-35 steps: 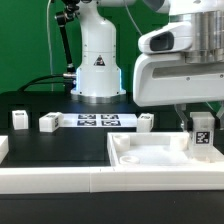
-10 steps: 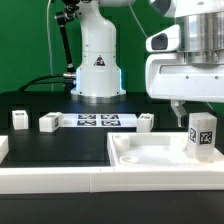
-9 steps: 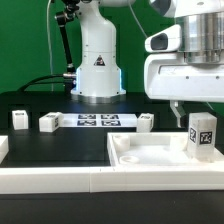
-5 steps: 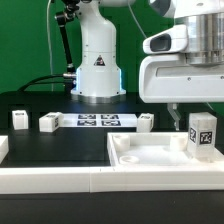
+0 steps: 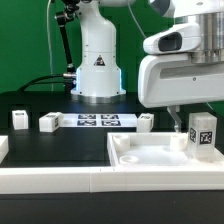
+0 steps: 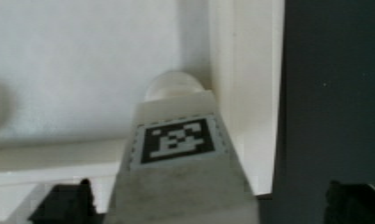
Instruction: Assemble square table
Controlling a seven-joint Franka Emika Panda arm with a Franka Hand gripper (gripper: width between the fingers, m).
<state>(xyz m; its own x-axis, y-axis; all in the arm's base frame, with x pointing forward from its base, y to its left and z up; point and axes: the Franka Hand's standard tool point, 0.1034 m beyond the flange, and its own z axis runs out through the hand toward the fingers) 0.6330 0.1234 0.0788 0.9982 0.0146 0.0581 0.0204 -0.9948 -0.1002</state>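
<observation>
item: square table, part-built. square table top (image 5: pixel 150 160) lies on the black surface (image 5: pixel 70 145) toward the exterior view's right, hollow side up. one leg post (image 5: pixel 204 133) stands upright in its near corner on that side, tag facing the camera. the other loose leg posts (image 5: pixel 48 122) wait in a row well apart, flanking the marker board (image 5: pixel 97 120). end effector (image 6: pixel 210 197): spread wide and holding nothing. the wrist view shows a dark fingertip (image 6: pixel 68 197) on either side of the post with a gap at each. step in hand, as judged: taking hold of the standing post to turn it home in its corner. to do it well, keep the post centred between the jaws, come down straight, and close on two flat opposite faces rather than across an edge. grip low enough that the post cannot tilt, then turn about its own axis without dragging the top. change noted: against a second ago the jaws have opened wider over the post. the post itself stands where it stood.
</observation>
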